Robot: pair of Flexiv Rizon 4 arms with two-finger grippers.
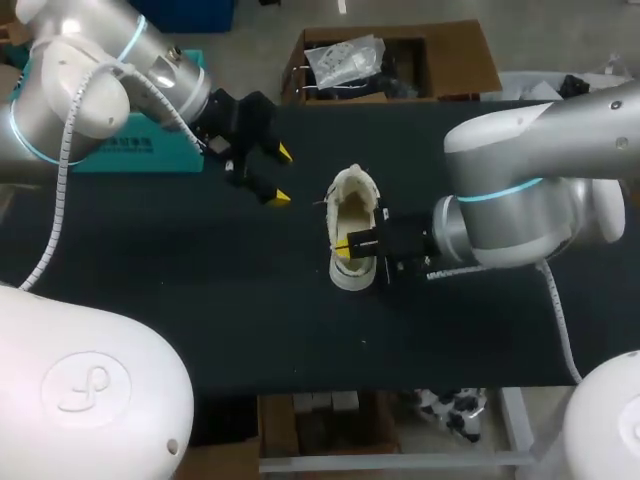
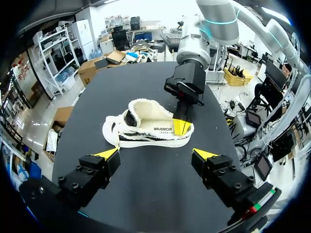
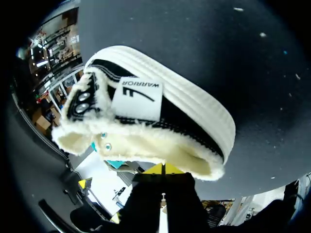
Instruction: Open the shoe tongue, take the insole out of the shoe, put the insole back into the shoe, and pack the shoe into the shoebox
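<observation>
left wrist view: shoe (image 2: 146, 127) lies ahead of spread left gripper (image 2: 156, 154).

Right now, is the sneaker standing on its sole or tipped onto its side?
Standing on its sole. The sneaker rests level on the black table, white sole down and fleecy opening facing up.

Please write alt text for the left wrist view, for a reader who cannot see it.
A white fleece-lined shoe sits on the black table ahead of the open left gripper; the right gripper is at its heel rim, tips together.
</observation>
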